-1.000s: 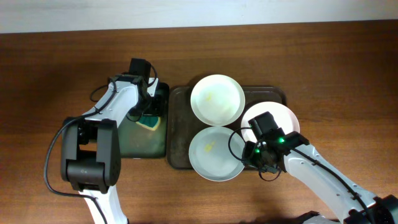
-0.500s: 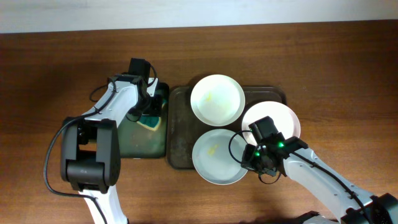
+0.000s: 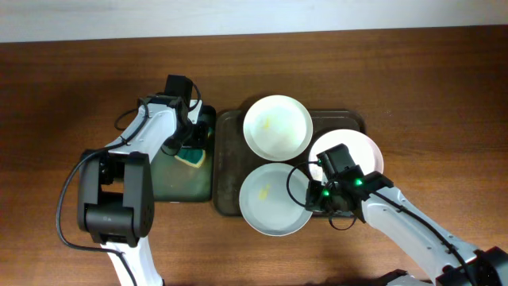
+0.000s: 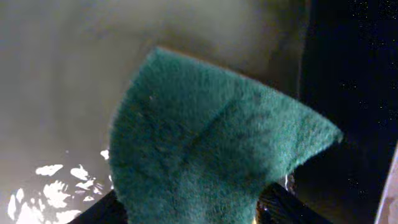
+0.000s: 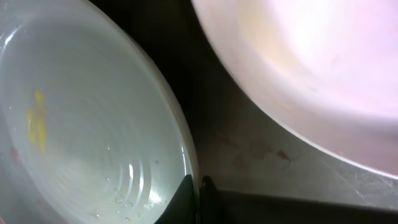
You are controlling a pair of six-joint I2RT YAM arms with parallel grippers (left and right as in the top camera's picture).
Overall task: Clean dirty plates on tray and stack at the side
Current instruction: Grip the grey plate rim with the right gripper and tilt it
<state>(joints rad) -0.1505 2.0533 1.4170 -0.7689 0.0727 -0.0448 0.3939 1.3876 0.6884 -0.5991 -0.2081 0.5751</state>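
Note:
Three dirty plates lie on the dark brown tray (image 3: 227,163): a white one (image 3: 277,127) at the back, a pale green one (image 3: 272,200) at the front and a pale pink one (image 3: 359,146) on the right. My right gripper (image 3: 313,197) (image 5: 198,194) is shut on the front plate's (image 5: 87,118) right rim, one finger inside and one outside. A yellow smear (image 5: 37,124) marks that plate's floor. The pink plate (image 5: 311,56) lies just beyond. My left gripper (image 3: 190,148) (image 4: 193,214) is shut on a green sponge (image 4: 211,143) (image 3: 193,157) over the greenish tray (image 3: 168,179).
The narrow black-rimmed greenish tray (image 4: 74,74) stands directly left of the brown tray and looks wet. The front plate overhangs the brown tray's near rim. Bare wooden table (image 3: 429,87) lies to the right, left and back.
My right gripper has shut on the front plate's rim, and the plate has shifted a little, first towards the front, then left. The left arm has stayed over the sponge.

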